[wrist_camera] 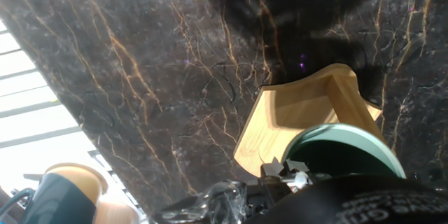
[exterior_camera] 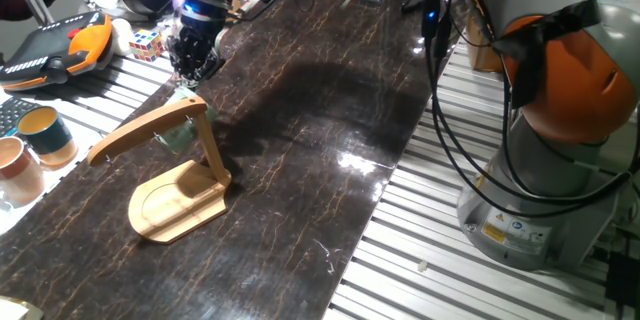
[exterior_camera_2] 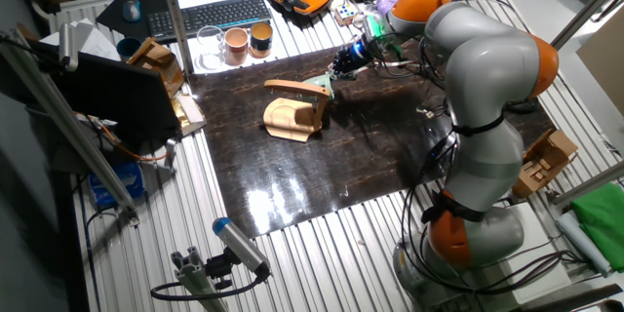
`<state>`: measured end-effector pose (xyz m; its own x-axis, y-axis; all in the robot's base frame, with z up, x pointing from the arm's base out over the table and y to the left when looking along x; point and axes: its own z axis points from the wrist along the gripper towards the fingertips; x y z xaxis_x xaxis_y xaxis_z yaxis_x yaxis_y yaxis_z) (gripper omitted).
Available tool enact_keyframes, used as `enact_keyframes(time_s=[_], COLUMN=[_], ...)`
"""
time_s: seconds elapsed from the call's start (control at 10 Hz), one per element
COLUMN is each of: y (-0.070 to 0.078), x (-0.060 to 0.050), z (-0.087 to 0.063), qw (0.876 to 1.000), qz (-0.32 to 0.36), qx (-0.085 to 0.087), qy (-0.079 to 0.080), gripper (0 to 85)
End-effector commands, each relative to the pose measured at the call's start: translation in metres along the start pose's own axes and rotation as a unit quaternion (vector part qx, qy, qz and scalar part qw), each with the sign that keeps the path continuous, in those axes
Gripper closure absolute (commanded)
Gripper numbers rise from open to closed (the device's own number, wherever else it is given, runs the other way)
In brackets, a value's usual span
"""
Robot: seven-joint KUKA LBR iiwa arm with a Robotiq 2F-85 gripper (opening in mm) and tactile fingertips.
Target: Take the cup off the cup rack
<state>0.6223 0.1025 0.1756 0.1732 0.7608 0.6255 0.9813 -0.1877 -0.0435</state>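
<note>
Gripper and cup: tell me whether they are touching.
They are touching. In one fixed view the gripper holds the cup by its rim, at the cup rack. The hand view crops the jaws.

The surface (exterior_camera: 300, 140) is black marble with thin orange-brown veins. The cup rack (exterior_camera: 170, 185) is light yellow wood. The cup (exterior_camera: 180, 137) hanging on it is grey-green. At the far left stand a teal cup (exterior_camera: 45, 135) with yellow inside and a pinkish-tan cup (exterior_camera: 17, 170). The claw (exterior_camera: 192, 58) is black.
</note>
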Motion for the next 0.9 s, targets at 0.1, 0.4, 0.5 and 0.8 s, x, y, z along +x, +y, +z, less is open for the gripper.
enact_keyframes(time_s=[0.1,0.4,0.5,0.8], y=[-0.0024,-0.0021,-0.0018,-0.0004], x=[0.0019,0.0016,0.0016,0.0018], z=[-0.0016,-0.0017,-0.0018,-0.0018], qw=[1.000,1.000,1.000,1.000], qz=[-0.005,-0.009,-0.010,-0.007], qx=[-0.003,-0.010,-0.011,-0.012], qy=[0.002,0.003,0.001,-0.001], gripper=[84.0,84.0,84.0,84.0])
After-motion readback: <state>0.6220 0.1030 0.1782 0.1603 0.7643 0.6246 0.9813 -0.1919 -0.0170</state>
